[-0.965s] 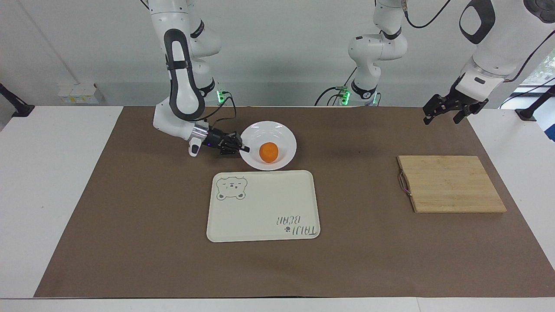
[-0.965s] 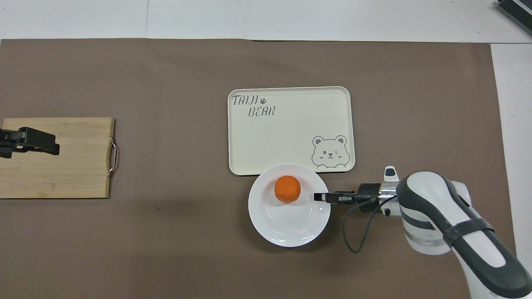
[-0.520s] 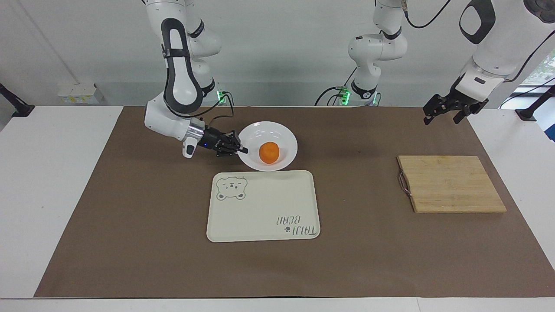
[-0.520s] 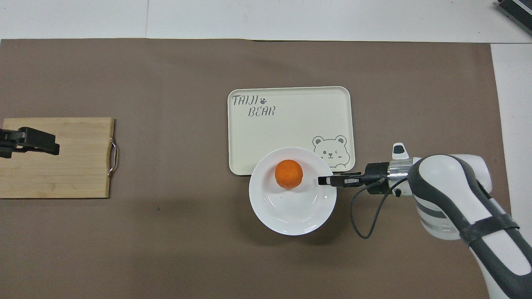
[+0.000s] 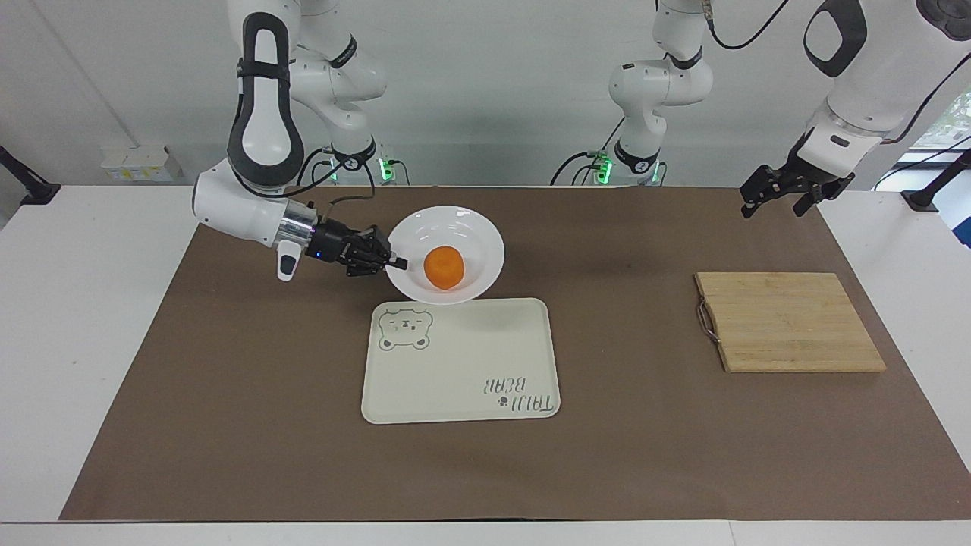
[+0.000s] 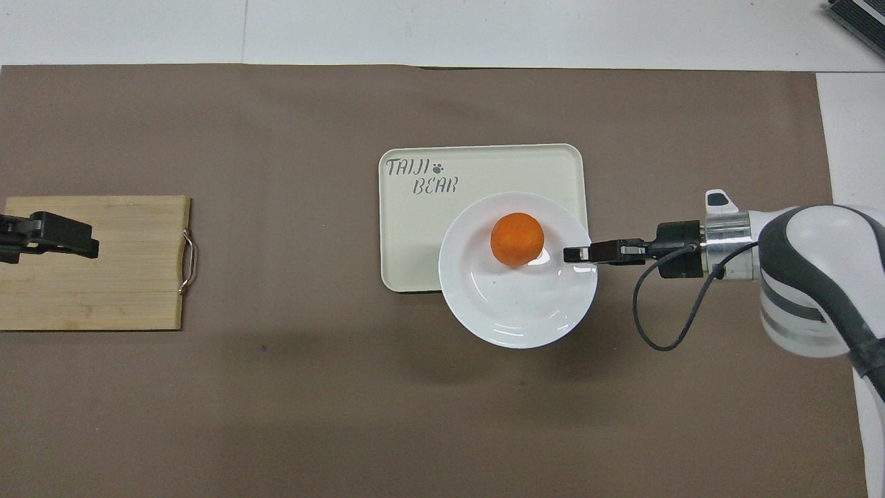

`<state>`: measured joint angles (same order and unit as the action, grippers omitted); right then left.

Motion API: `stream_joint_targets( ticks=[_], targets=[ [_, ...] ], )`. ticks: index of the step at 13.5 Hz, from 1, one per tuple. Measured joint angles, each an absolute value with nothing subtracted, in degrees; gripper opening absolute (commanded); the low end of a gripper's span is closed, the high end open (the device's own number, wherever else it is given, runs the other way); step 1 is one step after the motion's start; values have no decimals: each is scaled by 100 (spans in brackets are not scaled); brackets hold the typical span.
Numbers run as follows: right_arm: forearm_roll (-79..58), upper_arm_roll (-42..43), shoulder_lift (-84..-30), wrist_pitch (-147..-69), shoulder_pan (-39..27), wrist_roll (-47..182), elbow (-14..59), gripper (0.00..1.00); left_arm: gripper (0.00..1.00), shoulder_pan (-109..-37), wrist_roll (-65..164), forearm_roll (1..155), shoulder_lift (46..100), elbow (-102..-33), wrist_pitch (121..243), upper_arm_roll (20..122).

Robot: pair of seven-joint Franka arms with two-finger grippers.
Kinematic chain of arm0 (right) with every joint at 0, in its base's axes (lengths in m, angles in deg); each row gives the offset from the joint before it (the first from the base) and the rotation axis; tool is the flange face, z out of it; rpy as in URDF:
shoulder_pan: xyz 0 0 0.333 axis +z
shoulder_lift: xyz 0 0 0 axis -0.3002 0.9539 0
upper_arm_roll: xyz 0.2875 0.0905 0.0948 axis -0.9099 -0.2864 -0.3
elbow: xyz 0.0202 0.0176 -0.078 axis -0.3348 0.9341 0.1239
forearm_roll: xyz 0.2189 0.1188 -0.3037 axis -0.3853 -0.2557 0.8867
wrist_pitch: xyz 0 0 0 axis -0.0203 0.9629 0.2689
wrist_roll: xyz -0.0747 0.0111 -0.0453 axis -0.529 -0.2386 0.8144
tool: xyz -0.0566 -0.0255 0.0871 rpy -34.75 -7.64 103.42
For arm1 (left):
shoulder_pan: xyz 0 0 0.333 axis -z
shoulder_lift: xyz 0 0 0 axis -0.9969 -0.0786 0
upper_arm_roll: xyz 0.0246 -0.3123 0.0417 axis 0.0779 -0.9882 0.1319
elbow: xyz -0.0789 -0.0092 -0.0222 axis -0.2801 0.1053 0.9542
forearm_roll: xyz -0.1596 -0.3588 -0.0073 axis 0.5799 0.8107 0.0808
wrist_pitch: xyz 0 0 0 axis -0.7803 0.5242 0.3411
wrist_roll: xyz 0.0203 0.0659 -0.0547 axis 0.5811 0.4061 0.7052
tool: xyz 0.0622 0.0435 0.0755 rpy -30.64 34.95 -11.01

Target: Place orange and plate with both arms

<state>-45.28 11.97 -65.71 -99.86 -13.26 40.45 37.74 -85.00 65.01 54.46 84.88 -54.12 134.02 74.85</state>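
Facing view: plate (image 5: 474,231) now lifted clear of the tabletop (image 5: 622,440) and tipped slightly, carried since a second ago from its resting spot toward the cream tray (image 5: 455,379), its lower edge just overlapping the tray's near rim. Orange (image 5: 443,268) riding inside the plate, sitting toward the lower part of the dish. Right gripper (image 5: 396,262) clamped tight on the plate's rim at the right arm's end, fingers together on the thin edge, arm swung outward and upward compared with a moment earlier. Left gripper (image 5: 781,199) parked high above the cutting board (image 5: 789,322), fingers apart, holding nothing, unmoved, waiting. Overhead view: plate (image 6: 518,311) now covering the bear print corner of the tray (image 6: 415,228), where half a second ago only the rim overlapped; orange (image 6: 516,238) shifted with it, no roll visible. Right gripper (image 6: 577,254) at the plate's edge; left gripper (image 6: 48,235) over the cutting board (image 6: 124,290). Judged meaning: orange already placed on the plate, transport of the pair to the tray well under way, lowering and release apparently remaining; tilt of the dish a risk for the orange rolling.
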Motion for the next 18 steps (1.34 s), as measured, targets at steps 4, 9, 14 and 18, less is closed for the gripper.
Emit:
stream_joint_targets(
  ticks=[4,9,14,18],
  targets=[
    [-4528,1177,-5728,-9982,-1314,4318,2700,0,100,-8500,6501,5446,8488,-5412,13402,7486],
    [-4609,1071,-4472,-10604,-1092,4336,1871,0,100,-8500,6501,5446,8488,-5412,13402,7486],
    [-4959,1059,-4186,-11153,-691,3828,2051,0,100,-8500,6501,5446,8488,-5412,13402,7486],
    [-5054,1078,-4175,-11233,-679,3538,2222,0,100,-8500,6501,5446,8488,-5412,13402,7486]
  ],
)
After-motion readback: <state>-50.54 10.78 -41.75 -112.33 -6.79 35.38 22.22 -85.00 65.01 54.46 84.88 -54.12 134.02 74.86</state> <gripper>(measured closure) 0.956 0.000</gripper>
